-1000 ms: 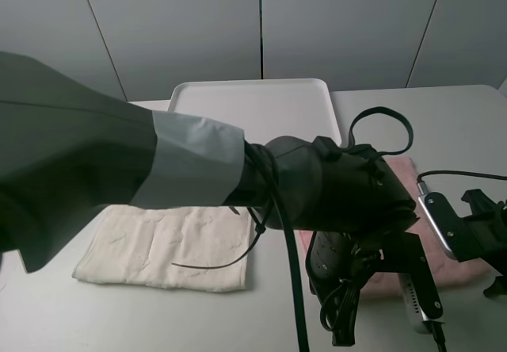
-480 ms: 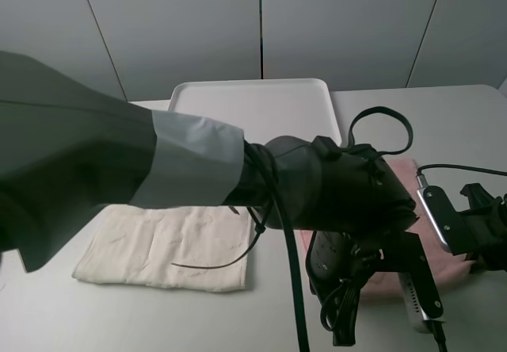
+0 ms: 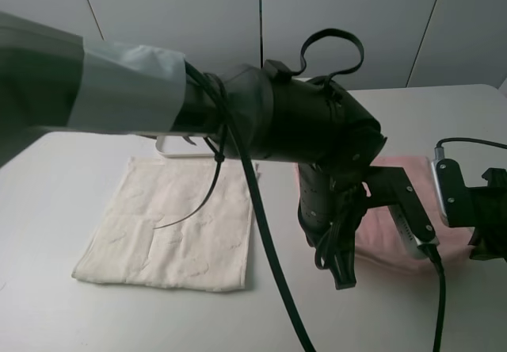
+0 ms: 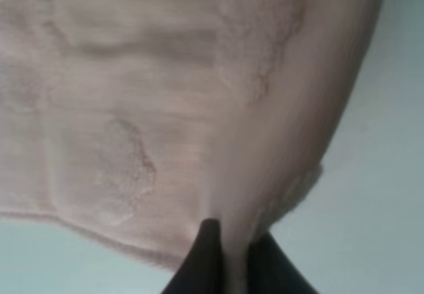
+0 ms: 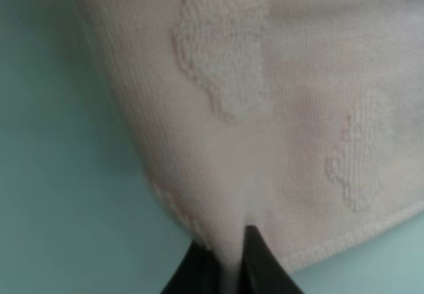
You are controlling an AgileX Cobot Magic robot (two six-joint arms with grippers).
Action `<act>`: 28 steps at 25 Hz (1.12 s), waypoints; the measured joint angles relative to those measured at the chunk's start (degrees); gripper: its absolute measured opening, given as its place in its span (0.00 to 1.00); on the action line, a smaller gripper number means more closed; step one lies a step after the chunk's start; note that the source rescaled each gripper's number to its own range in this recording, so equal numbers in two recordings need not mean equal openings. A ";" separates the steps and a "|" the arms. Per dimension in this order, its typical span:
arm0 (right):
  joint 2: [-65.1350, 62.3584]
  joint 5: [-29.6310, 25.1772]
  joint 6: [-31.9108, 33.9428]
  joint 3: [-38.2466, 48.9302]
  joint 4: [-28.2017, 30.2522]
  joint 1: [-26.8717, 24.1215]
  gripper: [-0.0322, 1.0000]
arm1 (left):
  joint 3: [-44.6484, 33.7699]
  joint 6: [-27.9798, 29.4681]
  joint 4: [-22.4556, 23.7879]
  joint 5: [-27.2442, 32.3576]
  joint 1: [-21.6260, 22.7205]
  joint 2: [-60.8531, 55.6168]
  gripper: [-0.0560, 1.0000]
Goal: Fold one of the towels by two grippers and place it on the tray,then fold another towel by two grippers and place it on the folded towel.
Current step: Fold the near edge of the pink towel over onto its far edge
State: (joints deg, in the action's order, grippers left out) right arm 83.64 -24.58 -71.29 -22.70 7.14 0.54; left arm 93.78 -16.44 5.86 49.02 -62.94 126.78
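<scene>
Left gripper (image 4: 232,244) and right gripper (image 5: 232,251) are both pinched tight on the pink towel (image 4: 132,108) edge; first fold looks begun, next needs an even, synchronized lift across.

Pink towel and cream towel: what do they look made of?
Pink towel: probably terry cloth, matte; raised fuzzy pattern patches and a hemmed edge show. Cream towel: likely similar soft cloth, matte; faint embossed pattern, lies limp, weave too small to tell.
</scene>
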 joint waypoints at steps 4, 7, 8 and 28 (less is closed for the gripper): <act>-3.97 -1.10 2.98 -0.41 -4.45 0.00 0.03 | 0.00 0.00 -0.47 -0.80 1.80 -2.25 0.05; -5.72 -2.25 8.76 -3.10 -7.14 0.00 0.03 | 0.00 0.00 -0.96 -1.97 2.75 -3.57 0.05; -5.85 -2.89 11.02 -4.05 -7.55 0.00 0.03 | 0.00 0.00 -1.08 -2.23 3.03 -3.72 0.05; -5.65 5.84 44.72 -8.29 -8.13 0.00 0.03 | 0.00 5.58 -5.86 -12.55 12.62 -4.24 0.05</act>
State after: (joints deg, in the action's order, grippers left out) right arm 77.99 -18.75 -26.57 -30.99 -1.00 0.54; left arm 93.78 -10.86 0.00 36.47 -50.32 122.53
